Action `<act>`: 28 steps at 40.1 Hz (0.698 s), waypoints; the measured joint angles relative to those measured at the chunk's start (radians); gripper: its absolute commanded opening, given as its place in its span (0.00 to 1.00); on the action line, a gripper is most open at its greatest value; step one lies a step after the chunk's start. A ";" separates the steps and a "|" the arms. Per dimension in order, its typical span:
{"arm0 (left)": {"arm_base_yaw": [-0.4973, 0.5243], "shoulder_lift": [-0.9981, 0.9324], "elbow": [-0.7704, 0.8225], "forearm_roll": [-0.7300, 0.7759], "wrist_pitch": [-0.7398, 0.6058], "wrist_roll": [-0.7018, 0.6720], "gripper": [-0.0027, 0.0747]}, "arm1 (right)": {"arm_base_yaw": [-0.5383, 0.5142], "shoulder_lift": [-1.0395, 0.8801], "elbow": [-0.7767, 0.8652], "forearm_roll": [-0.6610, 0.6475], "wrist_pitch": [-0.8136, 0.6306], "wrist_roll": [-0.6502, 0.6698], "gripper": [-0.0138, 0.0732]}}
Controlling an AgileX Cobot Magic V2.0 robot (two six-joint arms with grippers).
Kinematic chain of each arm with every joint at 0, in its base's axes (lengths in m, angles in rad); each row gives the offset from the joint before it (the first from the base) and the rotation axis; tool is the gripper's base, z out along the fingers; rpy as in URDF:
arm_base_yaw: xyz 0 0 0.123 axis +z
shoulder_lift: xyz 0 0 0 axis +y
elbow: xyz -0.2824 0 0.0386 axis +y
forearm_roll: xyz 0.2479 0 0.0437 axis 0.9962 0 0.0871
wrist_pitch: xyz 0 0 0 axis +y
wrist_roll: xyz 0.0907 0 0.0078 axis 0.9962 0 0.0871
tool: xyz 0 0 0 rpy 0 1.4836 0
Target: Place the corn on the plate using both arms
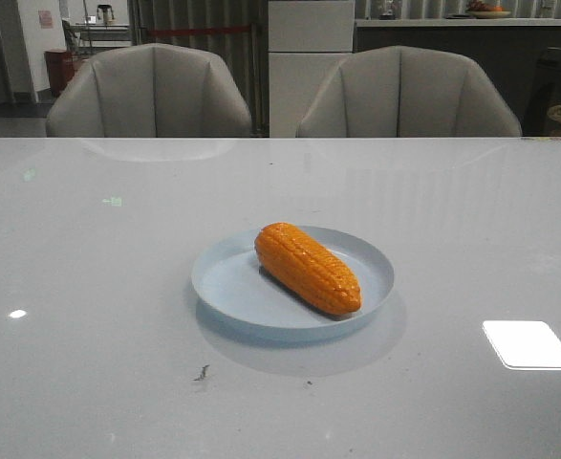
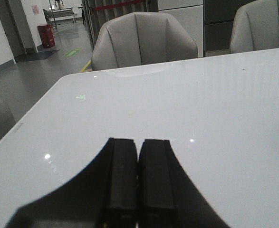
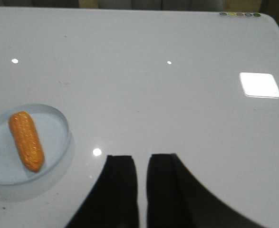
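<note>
Orange corn (image 1: pixel 308 268) lying diagonally on the pale blue plate (image 1: pixel 225 285) mid-table (image 1: pixel 89 287), left gripper (image 2: pixel 138 183) pressed closed and empty, right gripper (image 3: pixel 142 183) slightly parted, empty, no legible writing

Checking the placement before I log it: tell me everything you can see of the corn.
The corn is one orange cob with rows of bumpy kernels and rounded, tapered ends, looking like glossy plastic. It lies flat, on its side, inside the pale blue plate, diagonal across it in the front view. Only the plate touches it; neither hand is near.
</note>
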 measured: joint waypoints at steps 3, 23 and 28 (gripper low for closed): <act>0.000 0.000 0.000 0.000 0.000 0.000 0.16 | 0.000 -0.041 0.050 0.067 -0.067 0.000 0.20; 0.000 0.000 0.000 0.000 0.000 0.000 0.16 | -0.056 -0.322 0.500 0.179 -0.516 0.000 0.20; 0.000 0.000 0.000 0.000 0.000 0.000 0.16 | -0.061 -0.424 0.593 0.179 -0.521 0.000 0.20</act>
